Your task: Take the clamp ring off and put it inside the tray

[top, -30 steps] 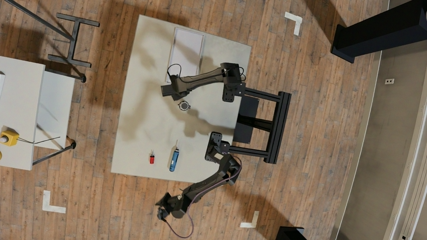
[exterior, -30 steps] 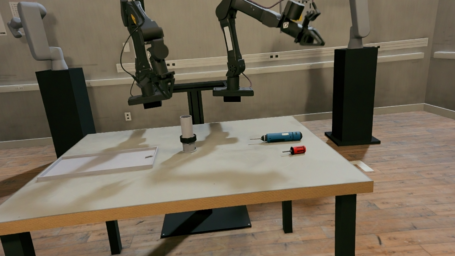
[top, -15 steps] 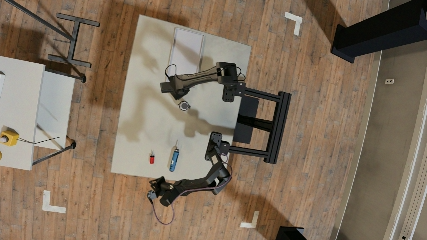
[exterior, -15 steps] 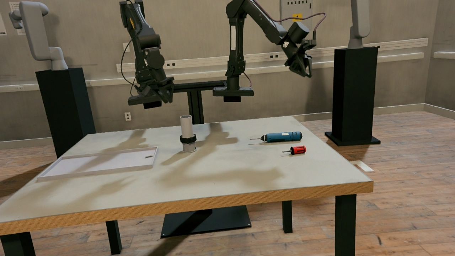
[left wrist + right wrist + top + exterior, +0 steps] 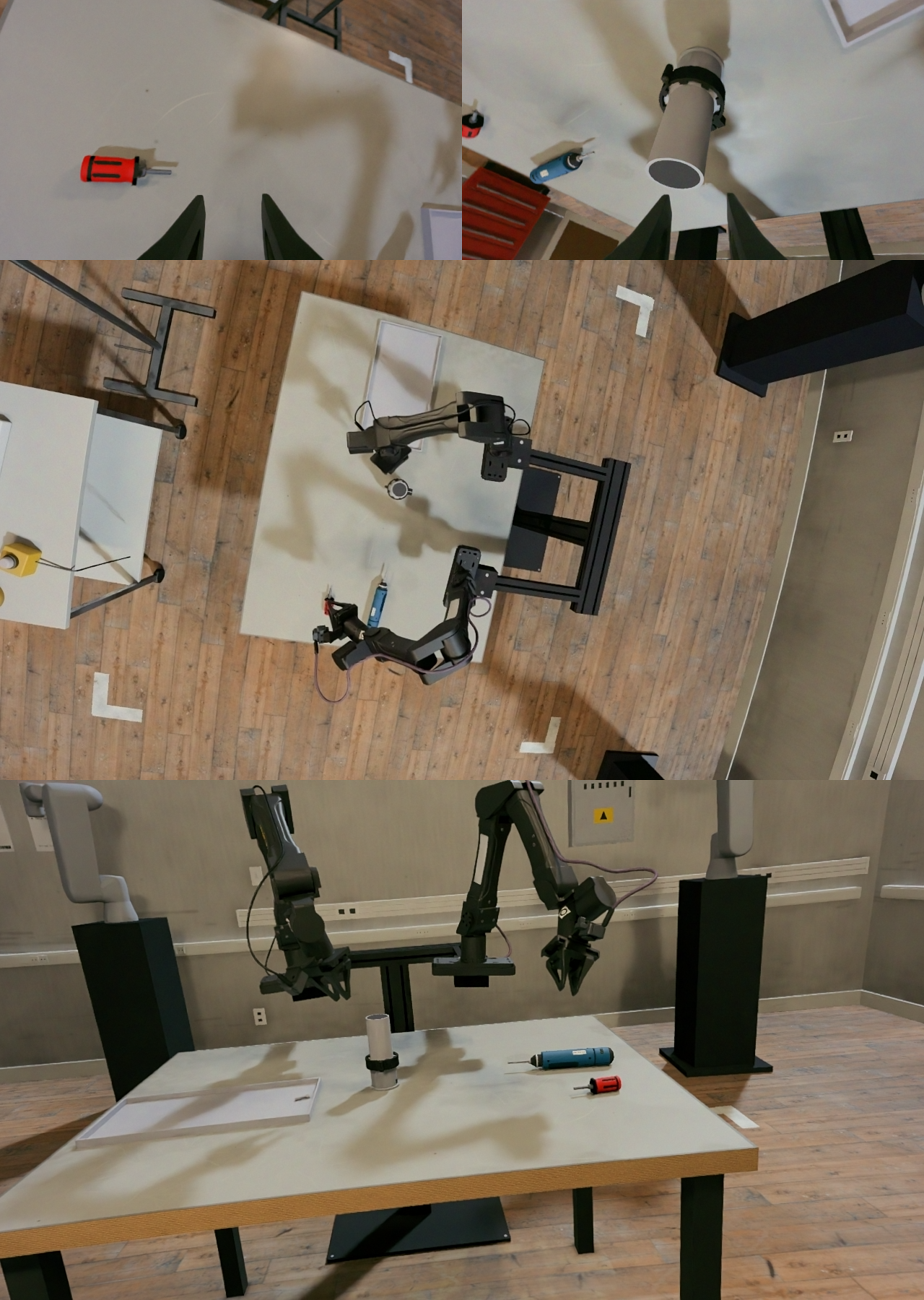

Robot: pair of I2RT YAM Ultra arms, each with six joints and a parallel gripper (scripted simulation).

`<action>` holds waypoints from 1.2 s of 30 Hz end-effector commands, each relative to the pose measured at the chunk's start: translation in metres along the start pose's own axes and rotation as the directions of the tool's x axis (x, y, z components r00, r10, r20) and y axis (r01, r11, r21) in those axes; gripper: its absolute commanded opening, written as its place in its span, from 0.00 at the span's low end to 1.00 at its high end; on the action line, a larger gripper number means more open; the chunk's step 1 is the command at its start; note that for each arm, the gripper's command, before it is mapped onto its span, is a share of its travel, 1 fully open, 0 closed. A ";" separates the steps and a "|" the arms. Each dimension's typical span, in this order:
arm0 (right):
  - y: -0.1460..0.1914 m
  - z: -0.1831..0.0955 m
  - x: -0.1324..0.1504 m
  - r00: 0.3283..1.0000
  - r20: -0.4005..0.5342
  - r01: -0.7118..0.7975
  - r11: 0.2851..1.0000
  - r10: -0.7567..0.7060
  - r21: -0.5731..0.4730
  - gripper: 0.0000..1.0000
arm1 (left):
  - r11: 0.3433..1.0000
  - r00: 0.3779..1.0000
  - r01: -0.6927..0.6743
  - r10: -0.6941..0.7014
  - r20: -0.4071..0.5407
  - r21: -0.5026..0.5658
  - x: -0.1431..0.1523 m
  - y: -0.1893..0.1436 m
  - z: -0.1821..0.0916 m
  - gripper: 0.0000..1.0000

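Going from left to right in the exterior view, we first find the pale, shallow tray lying on the surface. Near its right end we can make out a small greyish piece inside, too small for us to name. Next comes our right pincer, partly open with nothing between its fingers, raised above the surface and apart from the parts below.

Just beyond, the joint module stands upright outside the tray. The link tube rises from it, and the black clamp ring sits around the joint between them.

Farther right, we have the blue driver lying on its side. Our left pincer hangs above the surface, also partly open and holding nothing. The red screwdriver lies near the blue one, its shaft pointing left.

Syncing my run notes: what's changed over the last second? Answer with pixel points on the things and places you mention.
Left hand [image 5: 330,602] [image 5: 567,990] [image 5: 232,196] swung in from past the table edge and dropped toward the red screwdriver [image 5: 326,609] [image 5: 607,1084] [image 5: 112,170] [image 5: 470,131]. Right hand [image 5: 385,470] [image 5: 341,998] [image 5: 699,195] dipped slightly. Nothing grasped or released. Blue driver [image 5: 377,607] [image 5: 572,1058] [image 5: 552,169], red screwdriver, clamp ring [image 5: 409,491] [image 5: 381,1063] [image 5: 698,74] and joint module [image 5: 384,1078] [image 5: 702,58] unmoved.
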State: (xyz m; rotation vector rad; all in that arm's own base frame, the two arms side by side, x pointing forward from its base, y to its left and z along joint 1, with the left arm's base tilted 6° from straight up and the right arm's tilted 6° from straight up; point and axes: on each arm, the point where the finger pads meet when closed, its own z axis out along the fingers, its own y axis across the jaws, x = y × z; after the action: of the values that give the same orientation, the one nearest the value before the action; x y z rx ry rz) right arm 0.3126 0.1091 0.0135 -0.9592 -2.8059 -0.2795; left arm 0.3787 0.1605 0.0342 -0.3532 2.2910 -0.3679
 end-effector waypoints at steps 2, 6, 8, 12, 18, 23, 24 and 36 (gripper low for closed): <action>-0.007 0.012 0.003 0.997 -0.058 0.057 0.998 -0.058 -0.021 0.30 | 0.991 0.997 0.000 0.012 -0.080 0.137 0.034 -0.033 0.016 0.30; -0.012 0.019 0.004 0.989 -0.100 0.101 0.994 -0.105 -0.039 0.30 | 0.969 0.988 0.008 0.030 -0.150 0.245 0.067 -0.059 0.035 0.30; -0.010 0.020 0.002 0.985 -0.109 0.127 0.990 -0.133 -0.057 0.30 | 0.954 0.980 0.024 0.036 -0.195 0.299 0.086 -0.072 0.044 0.30; -0.014 0.021 0.005 0.979 -0.129 0.149 0.987 -0.157 -0.067 0.30 | 0.936 0.977 0.011 0.065 -0.202 0.352 0.086 -0.084 0.057 0.30; -0.018 0.030 0.006 0.969 -0.158 0.176 0.980 -0.188 -0.088 0.30 | 0.907 0.949 0.093 0.045 -0.313 0.410 0.135 -0.104 0.053 0.30; -0.023 0.038 0.008 0.949 -0.195 0.223 0.966 -0.246 -0.132 0.30 | 0.850 0.909 0.165 0.066 -0.411 0.501 0.182 -0.134 0.053 0.30; -0.024 0.039 0.007 0.945 -0.199 0.233 0.962 -0.258 -0.143 0.30 | 0.837 0.900 0.181 0.072 -0.431 0.517 0.191 -0.140 0.053 0.30; -0.031 0.048 0.011 0.912 -0.235 0.289 0.933 -0.336 -0.216 0.30 | 0.746 0.808 0.331 0.093 -0.582 0.578 0.256 -0.175 0.036 0.30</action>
State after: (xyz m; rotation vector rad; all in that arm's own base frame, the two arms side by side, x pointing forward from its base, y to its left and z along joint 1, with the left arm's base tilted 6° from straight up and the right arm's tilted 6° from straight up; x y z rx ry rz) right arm 0.2868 0.1017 -0.0282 -0.5014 -2.7229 -0.5883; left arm 0.2900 -0.0731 -0.0930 -0.0238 2.5151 -1.3431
